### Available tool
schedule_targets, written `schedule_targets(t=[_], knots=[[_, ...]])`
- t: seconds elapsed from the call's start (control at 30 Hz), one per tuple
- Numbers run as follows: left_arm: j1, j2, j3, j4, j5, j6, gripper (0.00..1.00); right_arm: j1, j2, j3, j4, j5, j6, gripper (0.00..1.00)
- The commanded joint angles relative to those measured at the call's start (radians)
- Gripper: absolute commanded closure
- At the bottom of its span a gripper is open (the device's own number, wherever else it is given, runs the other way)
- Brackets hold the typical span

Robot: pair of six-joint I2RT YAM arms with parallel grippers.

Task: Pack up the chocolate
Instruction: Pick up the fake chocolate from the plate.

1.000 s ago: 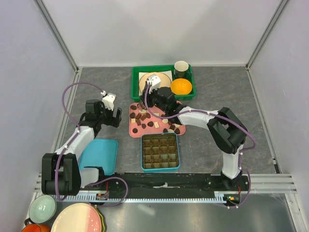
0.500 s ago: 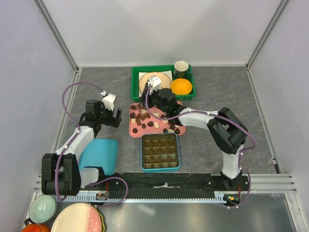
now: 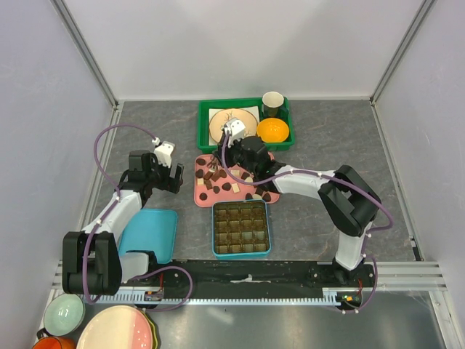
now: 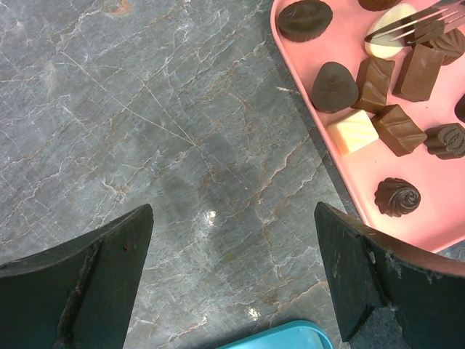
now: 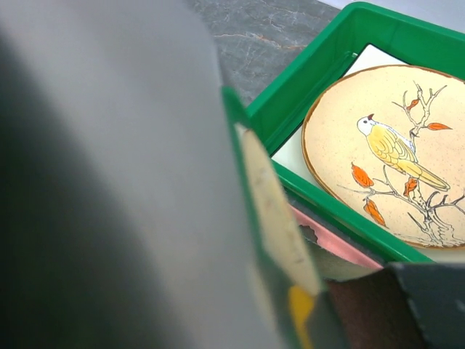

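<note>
while small brown and cream chocolates [image 4: 334, 86] lie on the flat pink tray [image 4: 443, 218], the right gripper [image 3: 247, 161] has been shifted only slightly above them.
its grip cannot be told, so a pick is judged pending; the left gripper [image 4: 229, 218] is held spread beside the tray.

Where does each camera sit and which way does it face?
Top external: above, behind the bases, looking down on both arms, pink tray, green bin.
Left wrist: faces down at table and chocolate; open left gripper at bottom.
Right wrist: faces the bin's bird plate; blurred metal utensil fills the left.
Shared: tray, top and left wrist; bin and plate, top and right wrist.
</note>
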Motion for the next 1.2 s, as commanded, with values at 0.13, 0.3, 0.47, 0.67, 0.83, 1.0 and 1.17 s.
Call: schedule_targets(t=[0.13,0.3,0.47,0.67,0.83,1.0,1.17], knots=[[0.005,-0.030,0.035,0.003,0.031,-0.026,0.01,-0.001,0.017,-0.012,-0.065,0.001,-0.002,0.52],[0.005,-0.035,0.035,-0.002,0.030,-0.025,0.01,0.000,0.071,0.055,-0.081,-0.002,0.002,0.52],[0.005,-0.035,0.033,-0.005,0.029,-0.025,0.01,0.000,0.102,0.092,-0.092,-0.034,0.002,0.53],[0.005,-0.035,0.030,-0.003,0.029,-0.022,0.01,0.000,0.074,0.080,-0.123,-0.013,-0.002,0.55],[0.005,-0.033,0.028,-0.005,0.039,-0.023,0.01,-0.001,0.013,0.016,-0.117,0.012,-0.009,0.53],[0.005,-0.041,0.027,-0.012,0.049,-0.025,0.01,-0.001,-0.016,-0.012,-0.120,0.040,-0.015,0.52],[0.005,-0.041,0.024,-0.014,0.054,-0.026,0.01,-0.001,-0.042,-0.037,-0.121,0.055,-0.017,0.51]])
